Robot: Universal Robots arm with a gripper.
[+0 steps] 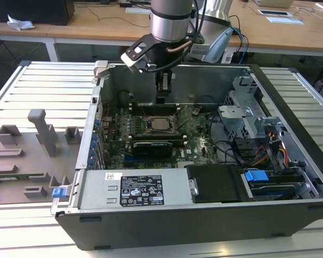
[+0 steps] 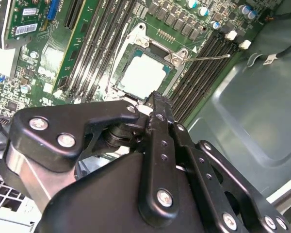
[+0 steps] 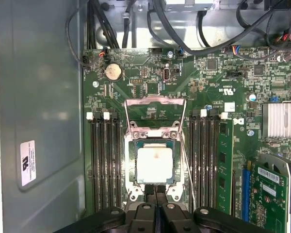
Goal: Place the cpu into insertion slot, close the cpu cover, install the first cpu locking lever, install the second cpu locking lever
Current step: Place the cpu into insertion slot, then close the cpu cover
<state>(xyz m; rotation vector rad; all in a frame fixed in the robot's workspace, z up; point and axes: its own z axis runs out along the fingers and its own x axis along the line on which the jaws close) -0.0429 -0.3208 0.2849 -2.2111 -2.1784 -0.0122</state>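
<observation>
Pale silvery-beige top on the cpu (image 3: 154, 165), dark surround and silver rim on the insertion slot (image 3: 133, 165). The circuit board (image 3: 136, 77) is green, speckled with tiny parts. The cpu cover (image 3: 155, 100) gleams silver. The gripper (image 3: 155, 188) is matte black, a blue tab (image 1: 257, 175) pops against the grey case (image 1: 204, 80).

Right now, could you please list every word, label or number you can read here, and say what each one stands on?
Power supply label: print too small to read.
Case wall sticker: too small to read.
Green card stickers: too small to read with certainty.
Nothing here can be quoted reliably.
</observation>
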